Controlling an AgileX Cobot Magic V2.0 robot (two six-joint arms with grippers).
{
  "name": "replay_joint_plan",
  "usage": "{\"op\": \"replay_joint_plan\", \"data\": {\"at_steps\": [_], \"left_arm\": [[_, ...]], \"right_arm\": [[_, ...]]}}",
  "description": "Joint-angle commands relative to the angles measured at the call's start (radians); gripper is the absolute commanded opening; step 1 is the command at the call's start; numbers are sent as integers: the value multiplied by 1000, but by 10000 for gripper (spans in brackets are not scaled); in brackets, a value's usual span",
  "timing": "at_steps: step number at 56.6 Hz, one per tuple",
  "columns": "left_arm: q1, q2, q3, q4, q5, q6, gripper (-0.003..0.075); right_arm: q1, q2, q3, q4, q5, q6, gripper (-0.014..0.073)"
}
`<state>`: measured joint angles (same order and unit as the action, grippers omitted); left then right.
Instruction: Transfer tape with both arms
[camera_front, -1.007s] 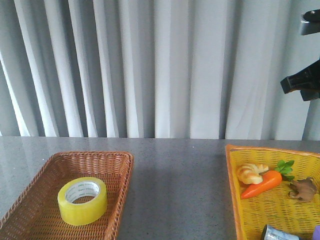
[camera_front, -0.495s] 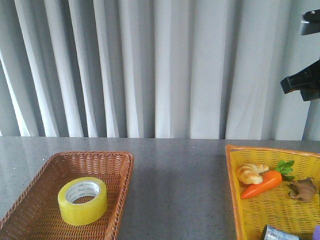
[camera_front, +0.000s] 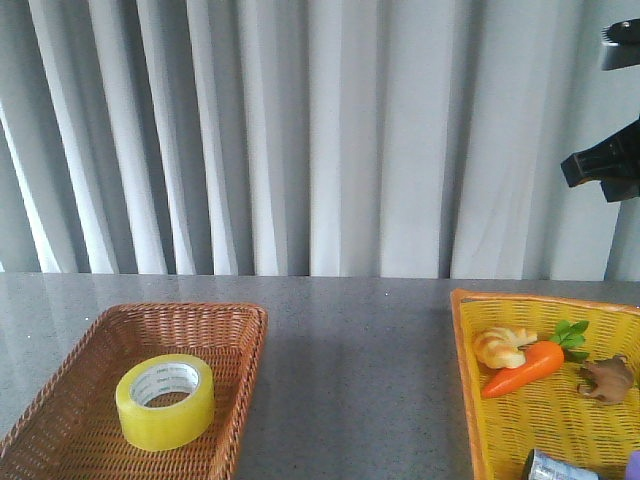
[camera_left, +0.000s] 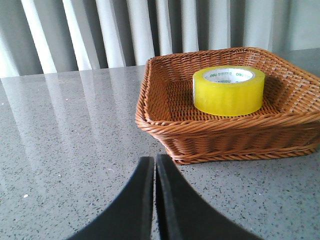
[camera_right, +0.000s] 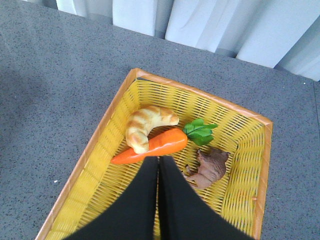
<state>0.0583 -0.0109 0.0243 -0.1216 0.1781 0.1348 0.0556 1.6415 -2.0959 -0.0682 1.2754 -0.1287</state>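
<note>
The yellow tape roll (camera_front: 165, 401) with a white printed core lies flat in the brown wicker basket (camera_front: 60, 420) at the front left. It also shows in the left wrist view (camera_left: 229, 91), inside the same basket (camera_left: 165, 120). My left gripper (camera_left: 154, 159) is shut and empty, low over the grey table, short of the basket's near corner. My right gripper (camera_right: 159, 159) is shut and empty, held above the yellow basket (camera_right: 100, 135). Only the right gripper shows in the front view.
The yellow basket (camera_front: 470, 400) at the right holds a croissant (camera_front: 503, 346), a toy carrot (camera_front: 525, 368), a brown animal figure (camera_front: 606, 380) and a silvery cylinder (camera_front: 555, 466). My black right gripper (camera_front: 605, 165) hangs at the upper right. White curtains stand behind the table.
</note>
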Motion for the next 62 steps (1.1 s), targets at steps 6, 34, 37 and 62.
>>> {"op": "replay_joint_plan", "data": {"at_steps": [6,34,37,62], "left_arm": [[4,-19,-7,-15,-68,-21,-7],[4,-17,-7,-14,-62,-46,-7],[4,-17,-7,-14,-61,-46,-7],[4,-17,-7,-14,-61,-46,-7]], "right_arm": [[-4,-36,-24,-7,-23,-5,-8],[-4,-36,-24,-7,-23,-5,-8],[-4,-36,-24,-7,-23,-5,-8],[-4,-36,-24,-7,-23,-5,-8]]}}
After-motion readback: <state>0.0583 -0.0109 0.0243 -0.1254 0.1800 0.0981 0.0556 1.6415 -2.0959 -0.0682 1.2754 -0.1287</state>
